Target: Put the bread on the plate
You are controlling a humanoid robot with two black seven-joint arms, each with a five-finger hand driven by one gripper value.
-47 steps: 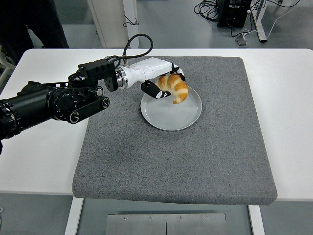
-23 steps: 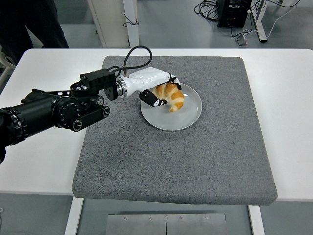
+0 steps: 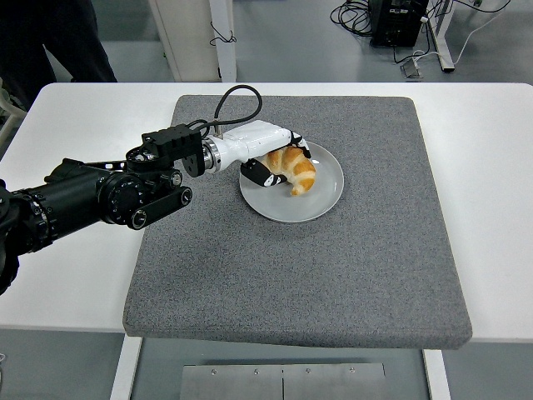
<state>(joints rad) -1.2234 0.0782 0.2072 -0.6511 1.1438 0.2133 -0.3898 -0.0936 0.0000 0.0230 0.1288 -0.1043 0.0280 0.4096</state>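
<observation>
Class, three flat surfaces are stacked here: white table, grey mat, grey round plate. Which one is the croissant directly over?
The grey round plate: the golden croissant, gripped by the left hand, sits within its rim, unlike the grey mat and white table below.

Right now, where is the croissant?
In the head view, the croissant sits near the middle of the grey plate, up on the grey mat, with the left hand curled around it.

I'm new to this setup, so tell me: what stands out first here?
A golden croissant sits over the middle of a pale plate on the grey mat. The left hand, white with black fingertips, is closed around it, reaching in from the left on a bulky black arm.
</observation>
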